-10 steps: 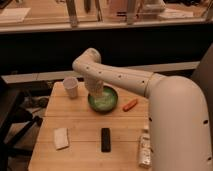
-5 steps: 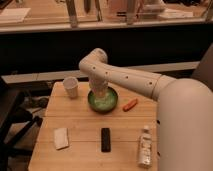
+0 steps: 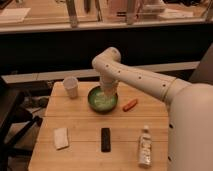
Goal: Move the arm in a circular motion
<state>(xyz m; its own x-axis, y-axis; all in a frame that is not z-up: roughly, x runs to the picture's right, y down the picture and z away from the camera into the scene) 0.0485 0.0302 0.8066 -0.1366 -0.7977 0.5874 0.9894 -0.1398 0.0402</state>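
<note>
The thick cream-white arm (image 3: 145, 82) with rows of small dark dots reaches in from the right. Its rounded elbow (image 3: 107, 61) stands above the back of the wooden table (image 3: 80, 117). From the elbow the forearm drops straight down. The gripper (image 3: 106, 95) hangs over a green bowl (image 3: 96, 103) and partly hides the bowl's inside.
A white cup (image 3: 70, 86) stands left of the bowl. An orange stick-shaped item (image 3: 130, 104) lies right of it. Nearer the front lie a white cloth (image 3: 61, 137), a black bar (image 3: 105, 139) and a pale bottle (image 3: 145, 146). A dark chair (image 3: 12, 117) is at the left.
The elbow has swung to the right and a little back. The gripper has stayed over the green bowl. The big shoulder part has drawn back to the right and uncovered the bottle.
</note>
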